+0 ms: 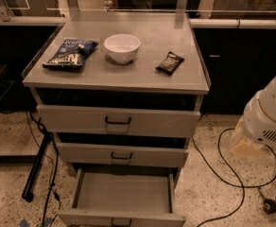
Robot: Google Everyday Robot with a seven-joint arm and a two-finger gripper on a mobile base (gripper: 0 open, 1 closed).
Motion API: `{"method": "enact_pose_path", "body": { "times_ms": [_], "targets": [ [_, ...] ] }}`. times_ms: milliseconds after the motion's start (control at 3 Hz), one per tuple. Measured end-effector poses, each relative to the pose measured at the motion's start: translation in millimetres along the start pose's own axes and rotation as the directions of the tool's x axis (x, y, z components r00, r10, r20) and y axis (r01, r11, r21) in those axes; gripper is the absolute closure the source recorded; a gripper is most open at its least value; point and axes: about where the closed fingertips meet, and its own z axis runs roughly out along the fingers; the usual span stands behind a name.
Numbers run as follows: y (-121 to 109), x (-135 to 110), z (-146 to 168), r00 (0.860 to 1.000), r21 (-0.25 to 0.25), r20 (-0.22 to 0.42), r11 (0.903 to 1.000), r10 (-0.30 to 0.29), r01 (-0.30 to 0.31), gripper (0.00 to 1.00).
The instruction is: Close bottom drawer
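The bottom drawer (124, 193) is pulled far out of the grey cabinet, and its flat grey tray is bare. Its short front panel (121, 218) sits at the lower edge of the view, with the black handle partly cut off. The two taller drawers above, the middle one (121, 155) and the top one (119, 121), stand slightly out. My gripper is in view. It shows with a white rounded arm part (270, 112) at the right edge, to the right of the cabinet and apart from it.
On the cabinet top (142, 79) lie a blue snack bag (71, 53), a white bowl (122, 48) and a dark bar packet (170, 63). Black cables (223, 174) run over the speckled floor at right. A black stand leg (36, 167) lies at left, a caster wheel (269, 205) at lower right.
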Motion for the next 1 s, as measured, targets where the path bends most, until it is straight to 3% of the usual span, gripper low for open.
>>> {"method": "enact_pose_path", "body": {
  "times_ms": [333, 667, 1000],
  "targets": [
    [3, 1, 3, 1.000, -0.004, 0.003, 1.0000, -0.002, 0.002, 1.00],
    [13, 6, 25, 1.000, -0.020, -0.001, 0.9997, 0.014, -0.014, 1.00],
    [35, 20, 90, 0.999, -0.086, -0.047, 0.9959, 0.023, -0.027, 1.00]
  ]
}}
